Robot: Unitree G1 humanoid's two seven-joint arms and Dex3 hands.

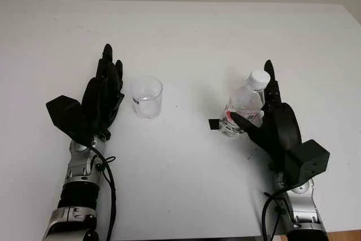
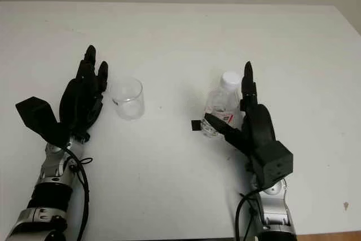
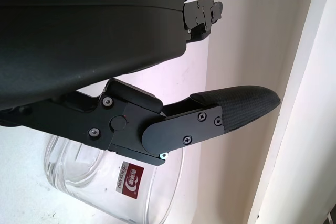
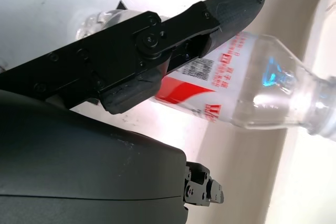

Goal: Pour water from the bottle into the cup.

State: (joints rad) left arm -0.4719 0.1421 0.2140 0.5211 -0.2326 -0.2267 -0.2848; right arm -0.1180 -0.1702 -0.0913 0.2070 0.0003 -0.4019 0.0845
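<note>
From the head cameras, the bottle (image 1: pixel 243 107) stands upright on the white desk (image 1: pixel 186 38) with its white cap (image 1: pixel 259 77) on, and the right robot hand (image 1: pixel 265 118) is around its lower body, a thumb across the near side of the label and longer fingers rising behind. The clear cup (image 1: pixel 147 96) stands well apart on the left, with the left robot hand (image 1: pixel 103 97) just beside it, open and holding nothing. The cap matters most: if it is still screwed tight, tipping will deliver no water, and one free hand would have to undo it. In the left wrist view, the cup (image 3: pixel 113 182) sits close under a black finger (image 3: pixel 231 111) without clear contact; a careless nudge from that hand could slide or topple so light a vessel. In the right wrist view, the thumb (image 4: pixel 173 30) lies over the red-and-white label of the bottle (image 4: pixel 236 93), but the hand is open, not closed on it. A thin plastic wall may buckle or slip during the carry across, and a loose hold could let the bottle twist as it tilts, sending water onto the desk beside the cup.
</note>
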